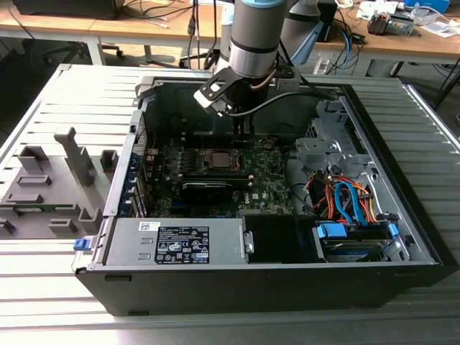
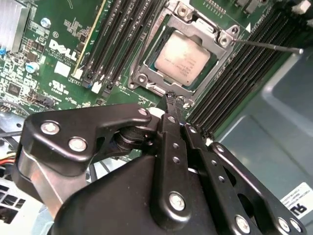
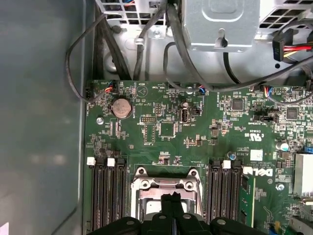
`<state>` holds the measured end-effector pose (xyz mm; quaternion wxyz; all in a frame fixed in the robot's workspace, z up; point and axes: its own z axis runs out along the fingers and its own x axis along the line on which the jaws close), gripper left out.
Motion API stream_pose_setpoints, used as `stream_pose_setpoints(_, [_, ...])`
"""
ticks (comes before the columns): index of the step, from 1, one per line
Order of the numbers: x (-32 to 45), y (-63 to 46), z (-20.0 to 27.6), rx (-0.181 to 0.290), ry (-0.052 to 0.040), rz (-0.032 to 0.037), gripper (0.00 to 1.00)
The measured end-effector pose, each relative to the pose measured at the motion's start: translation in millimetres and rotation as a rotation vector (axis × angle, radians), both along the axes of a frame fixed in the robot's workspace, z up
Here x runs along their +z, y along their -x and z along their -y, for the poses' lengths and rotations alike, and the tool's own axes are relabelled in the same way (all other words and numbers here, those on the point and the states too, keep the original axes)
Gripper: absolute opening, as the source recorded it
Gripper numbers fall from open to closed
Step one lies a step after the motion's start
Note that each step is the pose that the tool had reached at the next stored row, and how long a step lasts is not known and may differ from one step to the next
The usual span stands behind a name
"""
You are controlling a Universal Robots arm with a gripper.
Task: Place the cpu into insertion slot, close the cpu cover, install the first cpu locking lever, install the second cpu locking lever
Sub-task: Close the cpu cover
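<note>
The cpu (image 2: 183,58) lies flat in the insertion slot (image 2: 146,73), its pale metal top showing through the window of the cpu cover (image 2: 205,27). The cover lies down over the chip. One thin locking lever (image 2: 274,46) sticks out sideways over the black memory slots. My gripper (image 2: 171,98) is shut with nothing between its fingers, its tip just off the socket's edge and close above the board. In the first wrist view the gripper (image 3: 172,198) overlaps the cover's (image 3: 164,185) frame. In the exterior view the gripper (image 1: 244,128) reaches into the open case just behind the socket (image 1: 218,159).
Black memory slots (image 3: 107,196) flank the socket on both sides. A coin battery (image 3: 122,106) and cables (image 3: 146,44) lie beyond it. The power supply (image 1: 180,244) fills the case's front, a drive cage with coloured cables (image 1: 345,201) the exterior view's right. Grey fixtures (image 1: 50,187) stand outside.
</note>
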<state>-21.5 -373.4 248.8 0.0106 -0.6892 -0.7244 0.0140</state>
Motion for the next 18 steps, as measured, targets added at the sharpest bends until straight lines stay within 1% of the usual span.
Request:
stream_pose_setpoints(2, [-0.4, 1.1, 0.0, 0.016, -0.0004, 0.0000, 0.11])
stream_pose_setpoints(3, [-1.0, 3.8, 0.0, 0.025, -0.0018, 0.0002, 0.11])
stream_pose_setpoints(6, [-2.5, 13.7, 1.0, 0.028, -0.0026, 0.0000, 0.11])
stream_pose_setpoints(12, [-6.4, 24.4, 10.3, 0.028, -0.0027, 0.0001, 0.11])
stream_pose_setpoints(14, [-7.2, 26.9, 11.3, 0.028, -0.0026, 0.0001, 0.11])
stream_pose_setpoints(16, [-10.2, 31.8, 12.4, 0.028, -0.0027, 0.0001, 0.11])
stream_pose_setpoints(18, [-18.9, 38.3, 12.5, 0.028, -0.0026, 0.0001, 0.11])
